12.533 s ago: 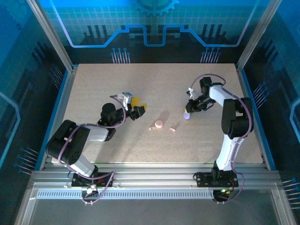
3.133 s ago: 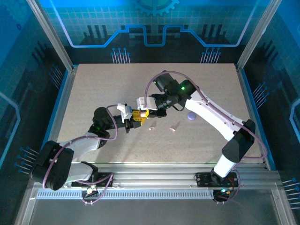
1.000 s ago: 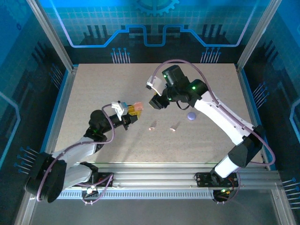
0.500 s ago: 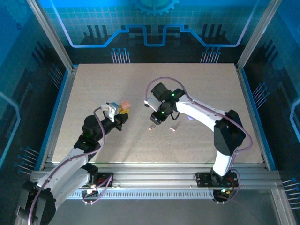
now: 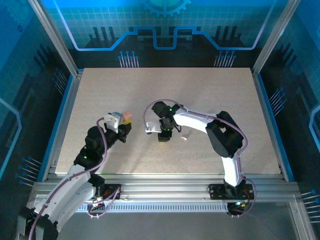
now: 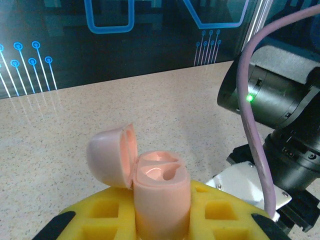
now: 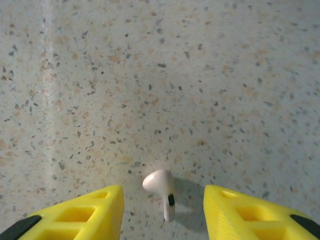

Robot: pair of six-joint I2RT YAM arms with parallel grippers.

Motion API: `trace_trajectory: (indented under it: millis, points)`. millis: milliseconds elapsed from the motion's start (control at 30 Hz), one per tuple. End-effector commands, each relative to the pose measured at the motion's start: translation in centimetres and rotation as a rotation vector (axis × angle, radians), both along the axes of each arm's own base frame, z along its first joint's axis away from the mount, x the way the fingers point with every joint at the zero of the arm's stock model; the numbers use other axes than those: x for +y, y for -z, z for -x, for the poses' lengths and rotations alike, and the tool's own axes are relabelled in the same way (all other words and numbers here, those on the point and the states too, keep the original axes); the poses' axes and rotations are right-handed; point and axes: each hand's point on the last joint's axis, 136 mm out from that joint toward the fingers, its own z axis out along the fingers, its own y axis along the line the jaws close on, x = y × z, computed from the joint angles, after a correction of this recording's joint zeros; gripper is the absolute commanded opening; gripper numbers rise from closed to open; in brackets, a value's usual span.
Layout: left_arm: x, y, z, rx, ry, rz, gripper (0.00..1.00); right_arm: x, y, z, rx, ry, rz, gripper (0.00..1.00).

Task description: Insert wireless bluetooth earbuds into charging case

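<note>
Your left claw (image 5: 125, 121) is clenched on one pink charging case (image 6: 161, 185), its lid flipped open. Your right claw (image 7: 162, 210) is released, its two yellow fingers (image 7: 85, 212) straddling one pale earbud (image 7: 161, 184) lying on the desk (image 5: 210, 90). A second earbud (image 5: 184, 137) lies just beside that claw.

No text, number or brand can be read anywhere. The back wall (image 5: 210, 25) carries a drawn gear outline (image 5: 168, 6) and blue circuit lines (image 5: 150, 39), all without letters.
</note>
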Motion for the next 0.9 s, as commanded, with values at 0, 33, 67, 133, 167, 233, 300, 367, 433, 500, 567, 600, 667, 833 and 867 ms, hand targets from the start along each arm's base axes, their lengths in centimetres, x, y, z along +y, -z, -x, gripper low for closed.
trace_trajectory:
  millis: [0, 33, 67, 133, 167, 233, 300, 367, 433, 500, 567, 600, 667, 833, 867]
  points:
    - [0.5, -0.2, -0.1, -0.001, -0.026, 0.000, 0.16, 0.7, 0.9, 0.0, -0.052, -0.140, 0.009, 0.47]
    - [0.5, -0.2, -0.1, -0.002, -0.024, -0.002, 0.16, 0.8, 1.0, -0.1, -0.054, -0.147, 0.011, 0.47]
    - [0.5, -0.2, -0.1, -0.001, -0.022, -0.001, 0.16, 0.9, 1.1, -0.3, -0.057, -0.150, 0.012, 0.47]
    - [0.5, -0.2, -0.1, -0.002, -0.021, -0.001, 0.16, 1.0, 1.3, -0.3, -0.055, -0.158, 0.017, 0.47]
    - [0.5, -0.2, -0.1, -0.003, -0.021, -0.002, 0.16, 1.0, 1.4, -0.3, -0.054, -0.164, 0.020, 0.47]
    - [0.4, -0.2, -0.1, -0.007, -0.019, -0.002, 0.16, 1.0, 1.5, -0.3, -0.048, -0.173, 0.024, 0.46]
    - [0.4, -0.1, 0.0, -0.004, -0.017, -0.003, 0.17, 1.0, 1.6, -0.3, -0.048, -0.178, 0.032, 0.45]
    - [0.4, -0.1, -0.1, -0.007, -0.017, -0.002, 0.17, 0.8, 1.8, -0.5, -0.055, -0.179, 0.043, 0.42]
    - [0.4, -0.1, 0.0, -0.008, -0.016, -0.001, 0.17, 0.7, 2.0, -0.6, -0.057, -0.179, 0.053, 0.38]
    - [0.4, -0.1, 0.0, -0.010, -0.015, 0.000, 0.17, 0.6, 2.2, -0.6, -0.054, -0.182, 0.063, 0.34]
    - [0.3, -0.1, 0.0, -0.010, -0.013, 0.000, 0.17, 0.4, 2.3, -0.5, -0.045, -0.183, 0.076, 0.31]
    - [0.3, -0.1, 0.0, -0.011, -0.013, 0.000, 0.17, 0.3, 2.4, -0.5, -0.042, -0.184, 0.083, 0.29]
    - [0.3, -0.2, -0.1, -0.013, -0.013, 0.000, 0.17, 0.1, 2.4, -0.5, -0.040, -0.186, 0.093, 0.25]
    - [0.3, 0.0, 0.0, -0.012, -0.009, 0.000, 0.17, 0.0, 1.8, -0.7, -0.047, -0.175, 0.090, 0.19]
    - [0.3, 0.0, -0.1, -0.011, -0.010, 0.000, 0.17, 0.0, 1.6, -0.7, -0.049, -0.170, 0.087, 0.19]
